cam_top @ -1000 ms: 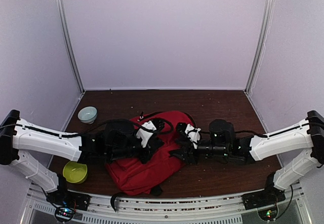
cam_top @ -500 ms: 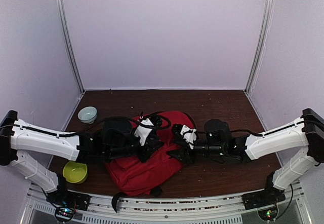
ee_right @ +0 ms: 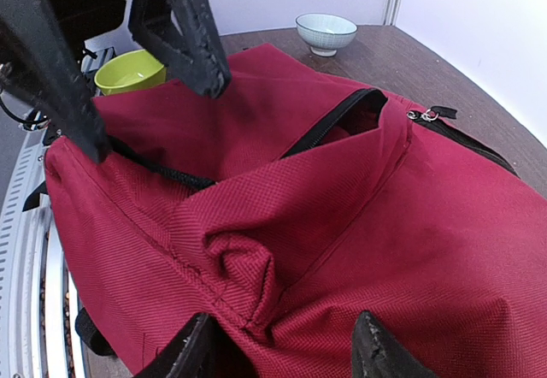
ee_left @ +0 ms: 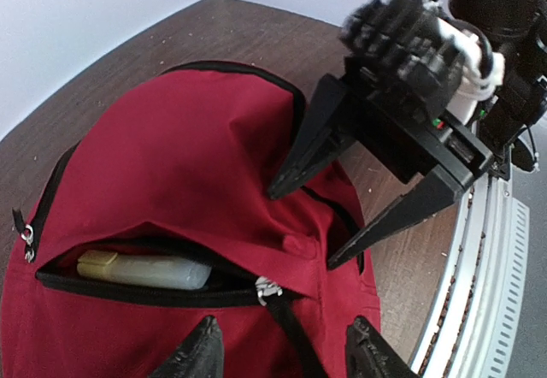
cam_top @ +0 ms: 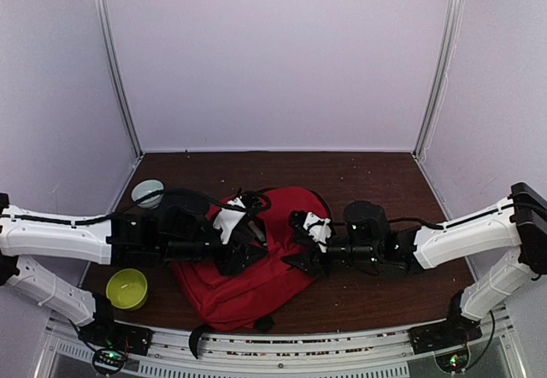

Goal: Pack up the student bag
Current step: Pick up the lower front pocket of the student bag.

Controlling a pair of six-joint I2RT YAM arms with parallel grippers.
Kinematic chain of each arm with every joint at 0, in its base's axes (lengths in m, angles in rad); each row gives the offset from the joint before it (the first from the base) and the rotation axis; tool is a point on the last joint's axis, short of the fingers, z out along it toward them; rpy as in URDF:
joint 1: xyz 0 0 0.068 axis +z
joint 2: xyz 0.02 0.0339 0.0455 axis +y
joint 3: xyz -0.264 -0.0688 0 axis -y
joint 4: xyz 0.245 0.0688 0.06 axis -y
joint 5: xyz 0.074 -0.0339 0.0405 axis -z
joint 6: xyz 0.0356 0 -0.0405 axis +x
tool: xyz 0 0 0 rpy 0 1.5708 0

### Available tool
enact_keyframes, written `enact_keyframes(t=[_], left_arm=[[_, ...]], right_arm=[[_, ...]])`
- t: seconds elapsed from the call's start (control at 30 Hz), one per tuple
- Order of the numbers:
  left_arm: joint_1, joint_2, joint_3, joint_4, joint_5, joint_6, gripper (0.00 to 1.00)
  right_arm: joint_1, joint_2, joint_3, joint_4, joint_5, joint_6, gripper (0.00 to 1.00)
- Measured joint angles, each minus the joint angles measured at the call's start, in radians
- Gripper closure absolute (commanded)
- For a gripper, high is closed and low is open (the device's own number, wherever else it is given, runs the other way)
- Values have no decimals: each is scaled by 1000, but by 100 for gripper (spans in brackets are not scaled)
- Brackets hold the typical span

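**Operator:** What do I have, left to right?

**Spotter:** Entry one, left edge of the top view: a pale blue bowl (cam_top: 147,192) toward the back and a green bowl (cam_top: 126,289) nearer the bottom. Both are well apart from the bag.

Entry two: your left gripper (ee_left: 284,320). Its fingers are spread and pinch nothing, and it hangs just over the bag's left side.

Entry three: the student bag (cam_top: 248,291), red, lying flat at centre on the brown table (cam_top: 367,173). Its front zip pocket (ee_left: 154,254) gapes open. A pale bottle (ee_left: 141,268) lies inside, and the zip pull (ee_left: 267,289) sits at the slot's right end.

Entry four: your right gripper (ee_right: 282,318). It is also spread and straddles a bunched fold of red fabric. I can't tell if the tips touch the fold, and they don't clamp it.

**Operator:** Which step is this?

**Spotter:** I'd judge that one item is stowed and the pocket is not yet closed. You're between a release and the next grasp.

**Operator:** And the next move?

**Spotter:** Probably closing the zip. Pin the fabric beside the slot with one gripper so it stays taut. With the other, pinch the small pull and draw it along the teeth. Keep the bottle clear of the zip line, because the cloth is loose and will bunch.
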Motion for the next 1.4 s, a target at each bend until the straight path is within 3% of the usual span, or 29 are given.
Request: enact_keyframes(t=[0.1, 0.23, 0.43, 0.67, 0.9, 1.1, 1.17, 1.23, 1.4], left_arm=[[46, -36, 15, -87, 39, -35, 51], [71, -65, 39, -158, 99, -33, 39], [70, -31, 77, -221, 185, 23, 35], [70, 126, 213, -298, 208, 94, 56], [70, 130, 244, -378, 140, 138, 67], [70, 132, 250, -429, 128, 154, 66], [70, 140, 254, -439, 128, 158, 75], [70, 151, 262, -445, 129, 160, 98], [69, 176, 276, -454, 131, 173, 100]], right_arm=[[0, 0, 0, -9, 0, 0, 46], [2, 0, 0, -15, 0, 0, 46], [6, 0, 4, -21, 0, -2, 46], [10, 0, 8, -33, 2, -20, 46], [10, 0, 9, -41, 9, -27, 46], [11, 0, 24, -60, 10, -44, 46], [11, 0, 24, -64, 11, -47, 46], [11, 0, 24, -69, 12, -49, 46], [16, 0, 25, -78, 14, -53, 45]])
